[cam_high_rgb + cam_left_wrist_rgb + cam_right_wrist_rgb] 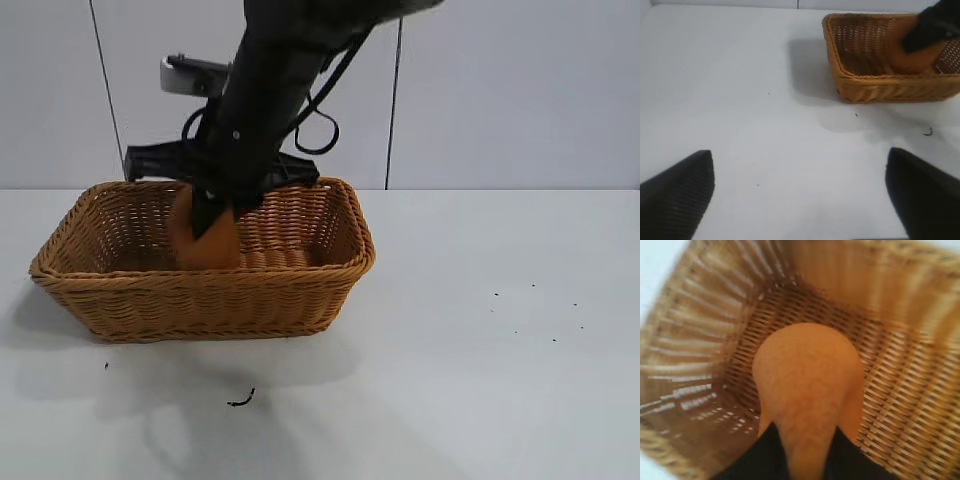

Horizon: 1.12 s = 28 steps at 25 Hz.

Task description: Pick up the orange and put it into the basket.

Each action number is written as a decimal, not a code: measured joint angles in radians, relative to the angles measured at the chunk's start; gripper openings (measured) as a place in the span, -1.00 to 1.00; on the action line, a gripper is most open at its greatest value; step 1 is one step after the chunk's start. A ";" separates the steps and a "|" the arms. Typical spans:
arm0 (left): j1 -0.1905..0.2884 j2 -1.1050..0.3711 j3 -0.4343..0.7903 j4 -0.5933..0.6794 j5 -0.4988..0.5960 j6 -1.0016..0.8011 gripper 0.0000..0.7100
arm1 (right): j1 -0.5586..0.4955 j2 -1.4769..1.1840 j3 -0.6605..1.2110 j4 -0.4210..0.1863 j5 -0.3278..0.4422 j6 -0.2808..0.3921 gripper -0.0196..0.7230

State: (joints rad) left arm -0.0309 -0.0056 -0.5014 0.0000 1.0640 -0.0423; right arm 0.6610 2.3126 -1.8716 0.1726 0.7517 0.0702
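1. On my left wrist camera I see the left gripper (800,200) hanging over bare white tabletop (765,100), its two dark ribbed fingers (677,195) spread wide apart with nothing between them.
2. From that open gripper, the tan-brown rectangular woven wicker basket (875,90) lies well ahead and off to one side, well apart from it.
3. A small dark curled scrap (927,132) lies on the table just outside the basket wall nearest that gripper; a few tiny dark specks dot the surface between gripper and basket.
4. In the exterior view the basket (200,300) sits on the white table (480,350) in the left half, flared sides up, braided rim all round.
5. The right gripper (212,215) reaches down from above into the basket, its black arm slanting in from the upper middle.
6. Its fingers are clamped on the squat matte dull-orange fruit (205,245), which hangs directly below the gripper, inside the basket walls and below the rim.
7. Through the right wrist camera the orange (807,385) fills the space straight ahead of the black fingertips (760,455), which press it from both sides.
8. Beyond the orange I see the basket's woven floor (890,405); I cannot tell whether the fruit touches it.
9. To the right of the gripper, the table carries only scattered dark specks (530,310).
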 joint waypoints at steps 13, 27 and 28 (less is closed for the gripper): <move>0.000 0.000 0.000 0.000 0.000 0.000 0.88 | -0.101 -0.066 -0.245 -0.173 0.380 0.039 0.92; 0.000 0.000 0.000 0.000 0.000 0.000 0.88 | -0.537 -0.063 -0.247 -0.218 0.463 0.048 0.92; 0.000 0.000 0.000 0.000 0.000 0.000 0.88 | -0.559 -0.063 -0.247 -0.219 0.463 0.048 0.92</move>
State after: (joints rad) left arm -0.0309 -0.0056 -0.5014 0.0000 1.0640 -0.0423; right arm 0.1019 2.2499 -2.1187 -0.0466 1.2143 0.1178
